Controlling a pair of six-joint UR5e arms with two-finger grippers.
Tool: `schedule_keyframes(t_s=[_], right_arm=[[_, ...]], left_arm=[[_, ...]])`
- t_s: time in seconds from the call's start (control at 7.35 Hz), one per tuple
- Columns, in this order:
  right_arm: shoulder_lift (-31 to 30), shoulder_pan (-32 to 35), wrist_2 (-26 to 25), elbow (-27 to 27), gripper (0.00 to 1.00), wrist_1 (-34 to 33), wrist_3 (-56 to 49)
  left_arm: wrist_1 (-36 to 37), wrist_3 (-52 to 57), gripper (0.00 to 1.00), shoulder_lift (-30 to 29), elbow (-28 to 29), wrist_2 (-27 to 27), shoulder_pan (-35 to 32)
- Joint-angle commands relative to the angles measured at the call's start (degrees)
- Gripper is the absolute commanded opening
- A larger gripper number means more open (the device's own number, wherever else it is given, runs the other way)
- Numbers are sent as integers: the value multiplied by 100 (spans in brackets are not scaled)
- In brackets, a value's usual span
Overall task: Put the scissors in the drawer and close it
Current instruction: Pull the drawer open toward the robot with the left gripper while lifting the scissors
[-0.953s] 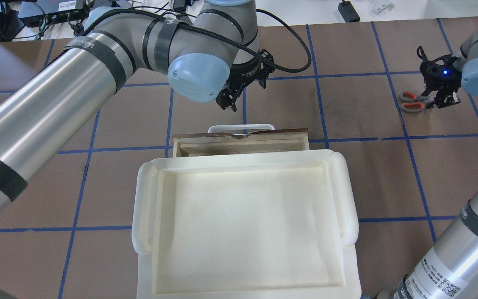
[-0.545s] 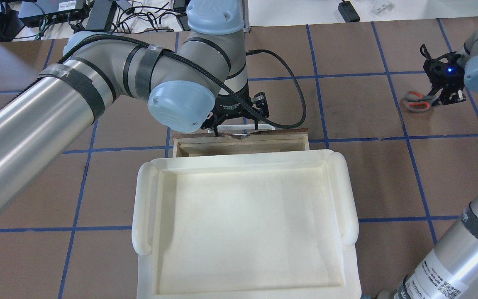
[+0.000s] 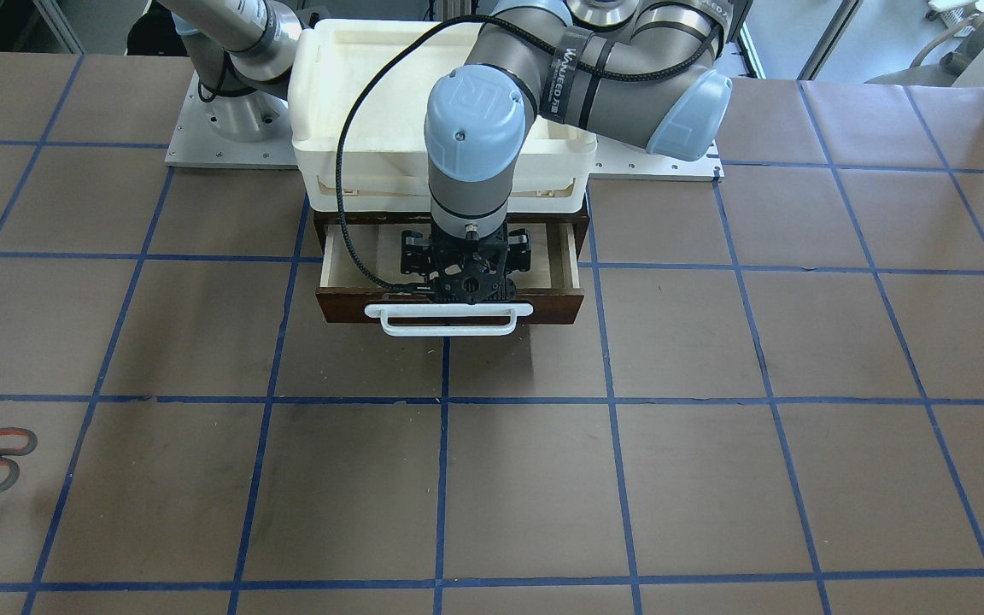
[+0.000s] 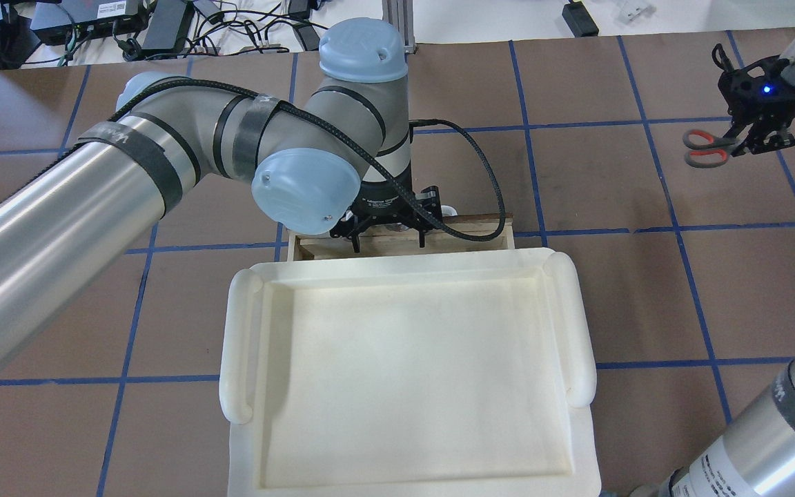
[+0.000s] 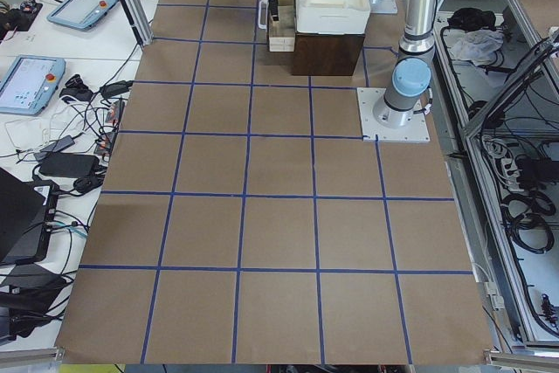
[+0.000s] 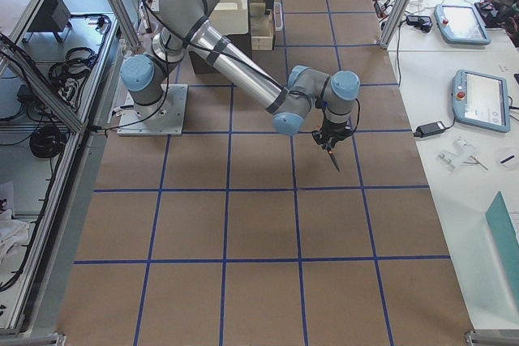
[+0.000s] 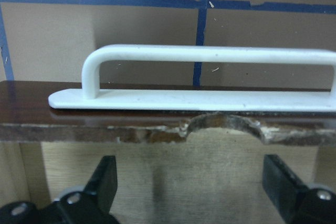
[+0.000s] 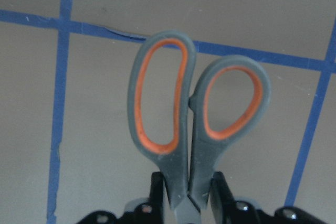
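While left tool (image 7: 191,179) sits spread inside the dark brown wooden drawer (image 3: 556,305) to pull it, right tool (image 8: 187,190) clamps small orange-and-grey scissors (image 8: 190,150) ready.

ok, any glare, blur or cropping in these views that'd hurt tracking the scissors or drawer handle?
Left wrist view: drawer handle fairly sharp, left gripper's fingers dark and soft at the bottom, sheen on the drawer front. Right wrist view: scissors evenly lit, slightly soft. Overhead view: bright streaks on the left arm, tray nearly washed out. Front-facing view: scissors cut by the left edge.
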Motion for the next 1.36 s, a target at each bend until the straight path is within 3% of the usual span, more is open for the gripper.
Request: schedule_keyframes(t_s=[0.0,0.54,0.68,0.95,1.23], right_arm=[[-560,187,16,-1,0,627,299],[-1229,924,-203,8,0,1217,1027],[-1247,1065,-204,8,0,1210,1179],[-1370,1163,-186,17,0,1297,1425],[-1353,1277,-283,25,0,1306,1444]], left_arm=[[698,-324,98,-178,25,71,0],[932,-283,98,-345,630,81,88],[767,-283,99,-250,640,124,79],[-242,-292,100,-187,562,212,44],[17,-319,100,-486,570,195,26]])
